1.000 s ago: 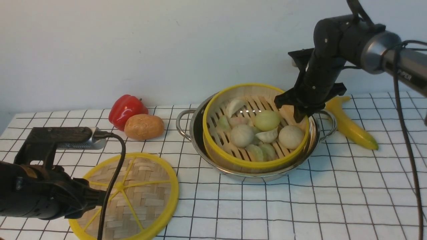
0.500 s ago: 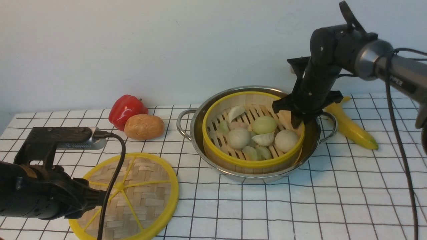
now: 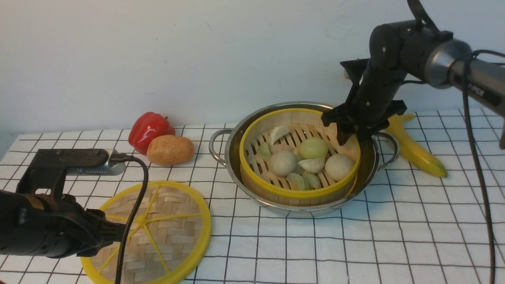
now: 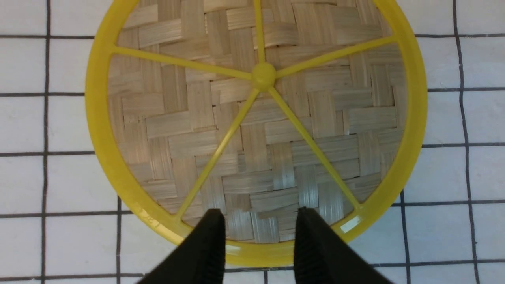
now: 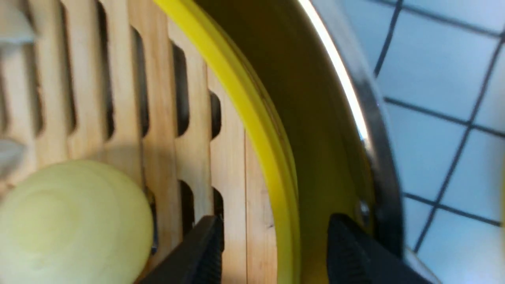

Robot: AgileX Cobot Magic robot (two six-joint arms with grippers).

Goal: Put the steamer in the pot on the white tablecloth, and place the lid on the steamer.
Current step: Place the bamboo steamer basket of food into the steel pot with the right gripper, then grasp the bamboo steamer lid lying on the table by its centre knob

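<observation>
The steamer (image 3: 300, 191), with buns and dumplings on its slatted floor, sits level inside the pot (image 3: 232, 144) on the white tablecloth (image 3: 355, 244). My right gripper (image 3: 350, 139) is open at the steamer's far right edge. In the right wrist view its fingers (image 5: 207, 240) stand either side of the yellow rim (image 5: 252, 114) with gaps, one inside the basket, one between basket and pot wall (image 5: 371, 130). The lid (image 3: 169, 223) lies flat on the cloth at front left. My left gripper (image 4: 260, 225) is open and empty above the lid's (image 4: 252, 130) near edge.
A red bell pepper (image 3: 150, 128) and a brown potato (image 3: 170, 150) lie left of the pot, behind the lid. A yellow banana (image 3: 414, 148) lies just right of the pot's right handle. A wall stands close behind the table.
The steamer, tilted and raised a second ago, has come down level into the pot. My right gripper has since lifted slightly at its rim. The left arm has not moved.
</observation>
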